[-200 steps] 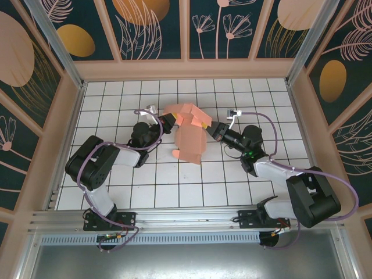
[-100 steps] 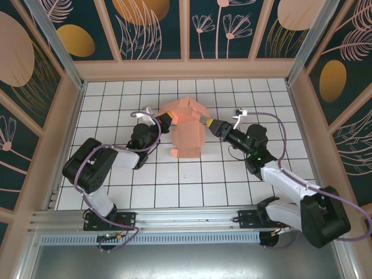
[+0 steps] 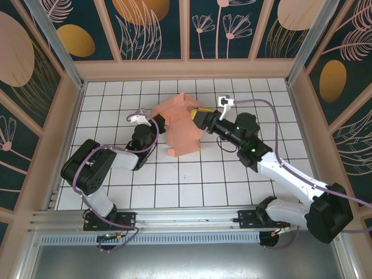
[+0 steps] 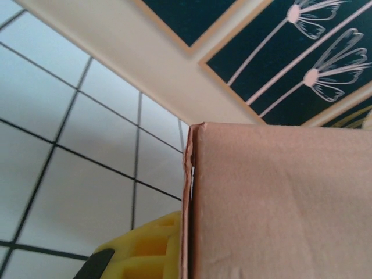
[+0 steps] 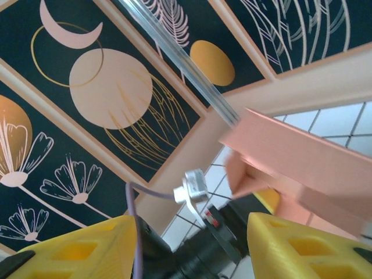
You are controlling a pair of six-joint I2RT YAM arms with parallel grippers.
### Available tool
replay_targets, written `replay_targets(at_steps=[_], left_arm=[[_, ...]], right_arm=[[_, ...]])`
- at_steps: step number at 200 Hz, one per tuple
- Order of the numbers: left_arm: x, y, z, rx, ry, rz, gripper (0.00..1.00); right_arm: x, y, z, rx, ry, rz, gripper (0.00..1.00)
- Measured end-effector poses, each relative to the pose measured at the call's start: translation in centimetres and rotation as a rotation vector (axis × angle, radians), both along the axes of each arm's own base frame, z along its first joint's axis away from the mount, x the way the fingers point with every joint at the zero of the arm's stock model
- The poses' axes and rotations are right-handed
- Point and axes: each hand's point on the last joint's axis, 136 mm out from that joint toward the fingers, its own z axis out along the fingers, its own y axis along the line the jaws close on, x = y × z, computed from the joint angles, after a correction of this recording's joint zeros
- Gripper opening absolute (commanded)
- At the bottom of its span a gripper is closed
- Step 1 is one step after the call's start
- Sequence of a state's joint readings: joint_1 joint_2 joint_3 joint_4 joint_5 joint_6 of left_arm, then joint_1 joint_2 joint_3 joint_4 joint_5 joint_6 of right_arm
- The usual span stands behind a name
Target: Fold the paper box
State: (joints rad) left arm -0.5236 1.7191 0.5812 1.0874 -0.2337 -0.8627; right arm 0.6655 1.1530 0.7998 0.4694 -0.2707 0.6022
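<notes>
Worktop [image 3: 116, 99]: white tiles with a dark grid, walled by floral panels [image 3: 157, 29].

The paper box [image 3: 183, 132] is salmon pink and partly folded into a block. It sits mid-worktop toward the far wall, between my two arms.

My left hand [image 3: 157, 123] is pressed together, pinching the box's left edge. In the left wrist view, one yellow finger [image 4: 145, 250] lies against the cardboard wall.

My right hand [image 3: 197, 116] is at the box's upper right side. Its fingers [image 5: 81, 250] are spread apart, with the box just beside them.

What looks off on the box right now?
The box corner seam in the left wrist view looks crumpled and slightly split, with a thin gap down the edge. From above, it also sits askew to the tiles.
</notes>
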Motion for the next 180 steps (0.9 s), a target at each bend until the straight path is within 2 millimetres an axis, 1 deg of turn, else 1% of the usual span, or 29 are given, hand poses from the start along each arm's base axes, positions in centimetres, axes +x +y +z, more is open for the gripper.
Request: replay_targets(at_steps=[24,51,64,81,101,119,140,180], left_arm=[[-0.1,1.1,-0.8,0.02,0.017,0.054,0.0],[-0.4,2.2,-1.5,0.037,0.029,0.105,0.0],[-0.5,2.6,-1.7,0.043,0.032,0.122,0.0],[-0.5,3.0,-1.7,0.049,0.031,0.139,0.0],[-0.6,3.2,-1.8,0.05,0.029,0.149,0.0],[-0.6,3.4,-1.7,0.057,0.026,0.157,0.0],[-0.6,3.6,-1.4,0.067,0.018,0.166,0.0],[-0.6,3.9,-1.4,0.081,0.014,0.178,0.0]], right_arm=[[0.8,2.4,1.5,-0.045,-0.007,0.002,0.53],[2.7,5.7,2.2,-0.136,0.022,-0.011,0.53],[3.6,7.2,1.8,-0.193,0.038,-0.022,0.53],[4.5,9.1,0.9,-0.28,0.059,-0.037,0.53],[5.4,10.6,-0.5,-0.368,0.092,-0.063,0.51],[5.9,11.0,-2.0,-0.433,0.124,-0.082,0.48],[6.5,10.6,-3.8,-0.501,0.167,-0.117,0.48],[7.2,9.9,-5.4,-0.581,0.211,-0.16,0.47]])
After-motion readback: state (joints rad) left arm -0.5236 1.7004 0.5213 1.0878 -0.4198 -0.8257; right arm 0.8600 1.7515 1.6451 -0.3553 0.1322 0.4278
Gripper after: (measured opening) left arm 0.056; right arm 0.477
